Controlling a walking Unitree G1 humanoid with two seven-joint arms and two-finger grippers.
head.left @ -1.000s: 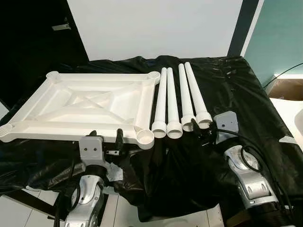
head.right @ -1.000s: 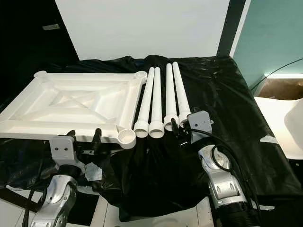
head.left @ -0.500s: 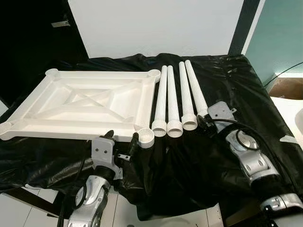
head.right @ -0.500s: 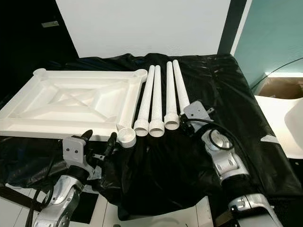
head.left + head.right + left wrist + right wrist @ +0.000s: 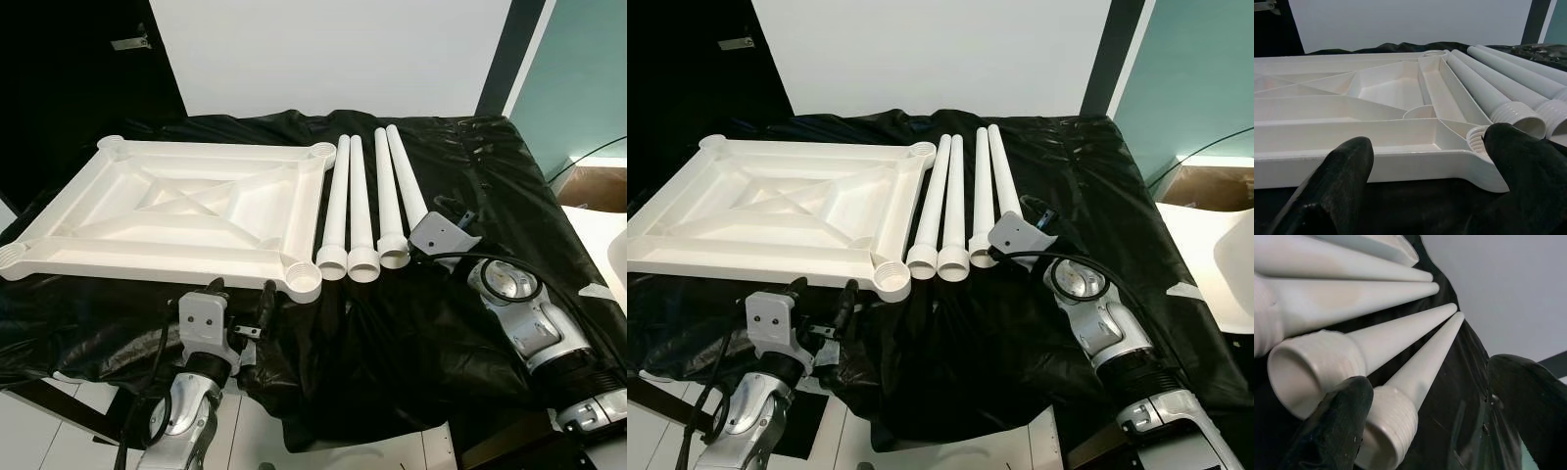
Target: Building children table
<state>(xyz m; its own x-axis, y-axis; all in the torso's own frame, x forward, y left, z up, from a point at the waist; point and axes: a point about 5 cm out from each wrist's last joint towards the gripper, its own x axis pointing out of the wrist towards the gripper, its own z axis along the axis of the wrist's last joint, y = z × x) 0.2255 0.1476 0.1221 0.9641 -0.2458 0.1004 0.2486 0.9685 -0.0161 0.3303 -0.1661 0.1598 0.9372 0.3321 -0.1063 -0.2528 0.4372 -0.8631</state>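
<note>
A white tabletop (image 5: 176, 211) lies upside down on the black sheet at the left, with a threaded socket (image 5: 302, 282) at its near right corner. Four white legs (image 5: 338, 211) lie side by side to its right, threaded ends toward me. My left gripper (image 5: 243, 290) stands open just in front of the tabletop's near edge (image 5: 1400, 164), beside that socket. My right gripper (image 5: 419, 245) is open at the threaded end of the rightmost leg (image 5: 1396, 423). That end lies between the fingers, close against one finger (image 5: 1327, 431).
A crumpled black plastic sheet (image 5: 490, 166) covers the whole table and hangs over its front edge. White floor tiles show below. A brown box (image 5: 598, 184) and a white surface (image 5: 607, 245) stand to the right, beyond the table.
My right gripper has reached up to the rightmost leg's threaded end, with its elbow swung outward. My left gripper has shifted right along the tabletop's near edge and drawn slightly back.
</note>
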